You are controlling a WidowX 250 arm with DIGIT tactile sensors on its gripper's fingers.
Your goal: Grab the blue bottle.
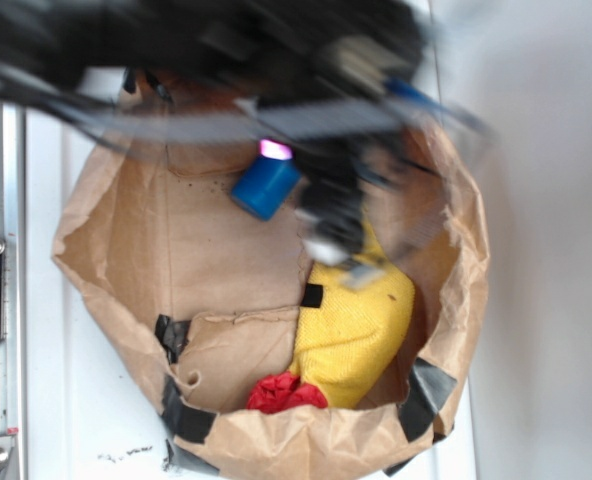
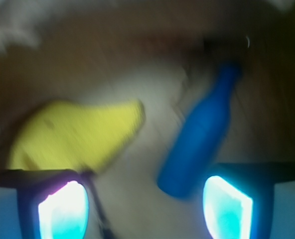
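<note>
No readable writing or labels anywhere; both views blurred. Brown paper bag [image 1: 116, 250] lies opened out, patched with dark tape. Yellow cloth [image 2: 77, 134] sits left in the wrist view, edges smeared. Blue bottle [image 2: 200, 139] lies on the bag floor right of the cloth, neck pointing away, base between the fingertips. Gripper [image 2: 145, 209] spread wide, holding nothing. Arm largely a dark blur overhead.
</note>
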